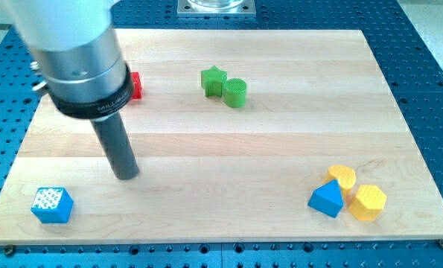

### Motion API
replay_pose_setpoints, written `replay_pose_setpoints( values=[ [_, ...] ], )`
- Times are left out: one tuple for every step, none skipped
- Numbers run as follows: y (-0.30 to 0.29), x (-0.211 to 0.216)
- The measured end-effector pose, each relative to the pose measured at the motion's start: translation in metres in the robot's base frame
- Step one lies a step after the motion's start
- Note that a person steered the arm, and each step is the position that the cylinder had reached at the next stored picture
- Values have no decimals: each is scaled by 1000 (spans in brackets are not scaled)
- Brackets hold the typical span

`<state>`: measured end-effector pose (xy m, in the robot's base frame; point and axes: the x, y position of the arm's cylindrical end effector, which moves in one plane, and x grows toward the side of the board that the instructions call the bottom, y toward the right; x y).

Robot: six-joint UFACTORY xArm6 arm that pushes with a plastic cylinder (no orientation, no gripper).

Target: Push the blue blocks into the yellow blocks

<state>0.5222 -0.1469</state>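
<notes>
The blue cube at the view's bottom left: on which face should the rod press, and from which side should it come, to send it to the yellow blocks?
Press the blue cube on its face toward the view's left, low and centred, then push rightward. The yellow blocks lie far to the view's right in about the same row. My tip stands above and right of the cube, so it likely must circle round first.

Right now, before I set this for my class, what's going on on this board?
A robot arm with a rod is pushing blocks on a wooden board. My tip sits above and right of the blue cube at the view's bottom left, not touching it. The blue wedge already rests against two yellow blocks at bottom right. Green blocks and a red one sit near the top.
</notes>
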Motion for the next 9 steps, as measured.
replay_pose_setpoints(
  values=[
    [-123, 17],
    [-135, 90],
    [4, 78],
    [36, 69],
    [-31, 95],
    [-16, 36],
    [89, -4],
    [178, -16],
    [116, -13]
  ],
)
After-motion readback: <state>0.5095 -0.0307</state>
